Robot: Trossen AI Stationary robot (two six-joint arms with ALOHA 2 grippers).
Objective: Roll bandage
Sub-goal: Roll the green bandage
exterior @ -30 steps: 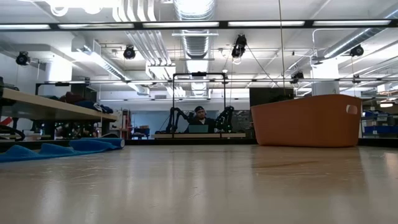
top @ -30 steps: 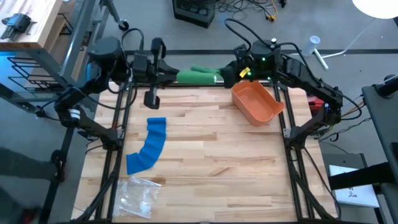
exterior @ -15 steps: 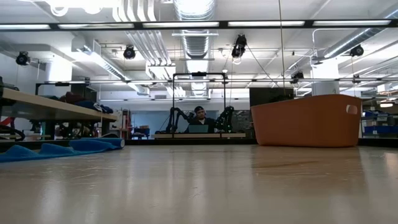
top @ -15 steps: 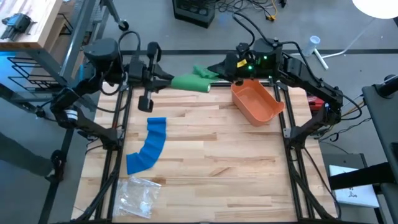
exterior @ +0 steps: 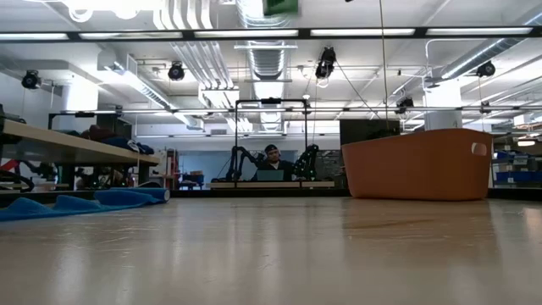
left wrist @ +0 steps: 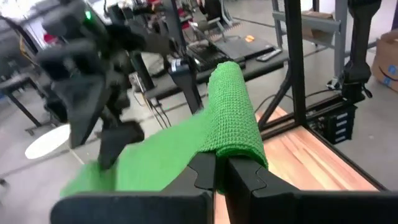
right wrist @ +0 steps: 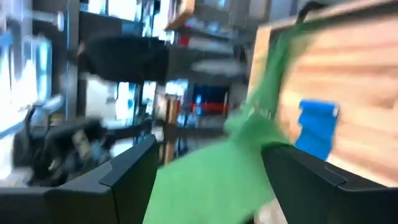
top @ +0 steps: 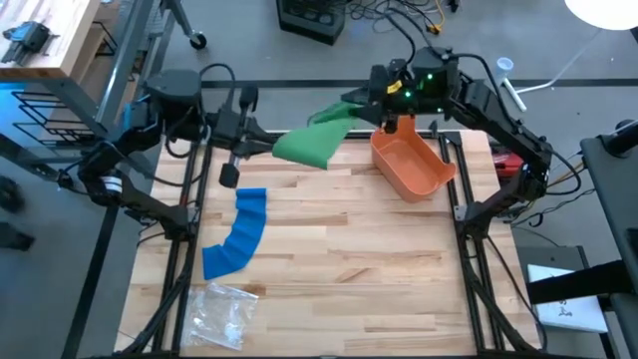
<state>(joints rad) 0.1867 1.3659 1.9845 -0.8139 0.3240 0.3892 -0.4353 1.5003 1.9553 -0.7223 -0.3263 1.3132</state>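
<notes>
A: High view first: what is seen to have changed at the back edge of the table (top: 329,249)?

B: The green bandage (top: 311,146) was held bunched above that edge a second ago, pinched from both ends. It is now lowered at its left end and spread into a hanging sheet between the arms. The right gripper (top: 361,100) has been opened wide over that second, its fingers (right wrist: 130,180) standing apart with the cloth loose between them, so that end appears released or nearly so. The left gripper (left wrist: 219,171) is clamped tight on a fold of the bandage.

A: What is meant by that for the rolling?

B: No roll is judged to have been started; the strip is only being shaken out and handed to one arm.

A: Which way is it pointed?

B: Its long axis is run across the table, left to right, dipping slightly toward the right gripper, above the back edge and just beside the orange bin (top: 412,165). The blue bandage (top: 237,235) is left flat, well apart.
</notes>
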